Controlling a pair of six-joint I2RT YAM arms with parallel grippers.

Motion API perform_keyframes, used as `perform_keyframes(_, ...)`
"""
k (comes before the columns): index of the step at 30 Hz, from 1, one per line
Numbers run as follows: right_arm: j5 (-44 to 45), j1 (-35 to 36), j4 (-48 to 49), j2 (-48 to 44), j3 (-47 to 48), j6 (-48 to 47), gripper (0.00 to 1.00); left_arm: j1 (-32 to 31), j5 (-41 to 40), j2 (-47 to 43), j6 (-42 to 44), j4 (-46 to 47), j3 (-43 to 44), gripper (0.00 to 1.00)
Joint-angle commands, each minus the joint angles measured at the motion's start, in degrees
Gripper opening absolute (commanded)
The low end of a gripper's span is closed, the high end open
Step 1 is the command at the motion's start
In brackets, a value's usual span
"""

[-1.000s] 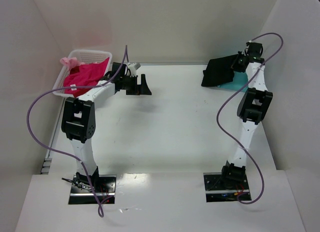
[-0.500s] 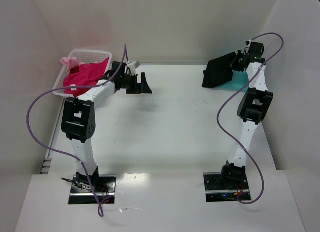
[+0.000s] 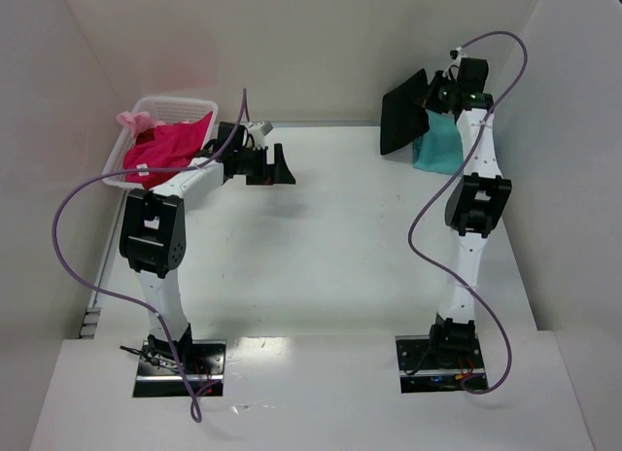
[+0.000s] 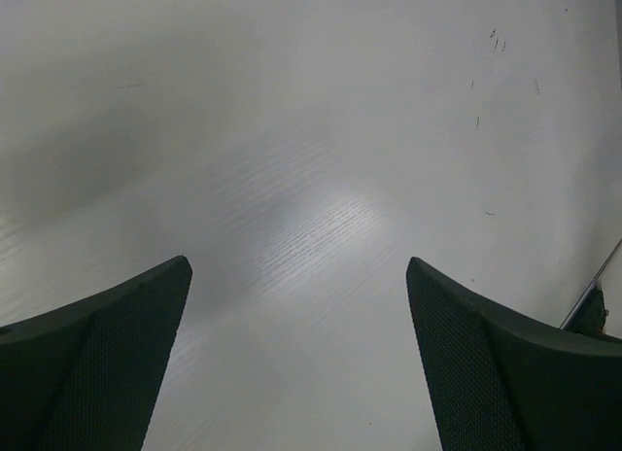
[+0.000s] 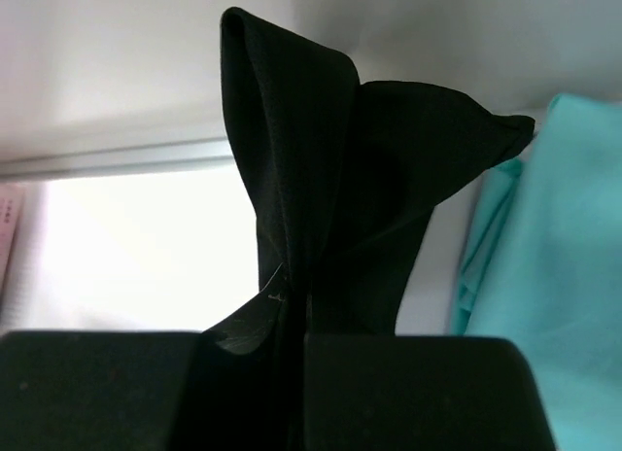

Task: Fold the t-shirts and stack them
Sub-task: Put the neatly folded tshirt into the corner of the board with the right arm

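My right gripper [image 3: 439,93] is shut on the black t-shirt [image 3: 403,111] and holds it lifted at the far right, hanging above the table. In the right wrist view the black shirt [image 5: 330,169] is pinched between the closed jaws. The teal t-shirt [image 3: 442,142] lies folded on the table under and beside it; it also shows in the right wrist view [image 5: 544,276]. The magenta-pink t-shirt [image 3: 160,150] with a white tag lies in the white basket [image 3: 160,106] at the far left. My left gripper [image 3: 272,166] is open and empty over bare table beside the basket.
White walls close in the table at the back, left and right. The basket stands in the far left corner. A purple cable loops from each arm.
My right gripper has risen and moved back-left with the black shirt, lifting it off the teal shirt, which now shows more. The left arm has not moved.
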Motion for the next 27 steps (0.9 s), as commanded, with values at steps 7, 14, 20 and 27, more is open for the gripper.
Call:
perform_keyframes(7,3.12,-3.78,0.01,-2.45,1.64,-0.16,0.00,0.34,1.52,-1.46,-0.93,2.89,-0.15,0.99)
perform_keyframes(14,3.12,-9.32,0.01,-4.20,-2.14,-0.68,0.00,0.34,1.52,-0.93,-0.40,2.36,-0.15,0.99)
perform_keyframes(20,7.85,-10.56,0.89,-6.84,-8.73,-3.32,0.00,0.34,2.05,0.73,0.12,1.83,1.16,0.99)
perform_keyframes(27,11.90,-11.08,2.37,-10.35,-15.75,-2.35,0.02,0.34,2.57,1.27,0.12,1.30,1.69,0.99)
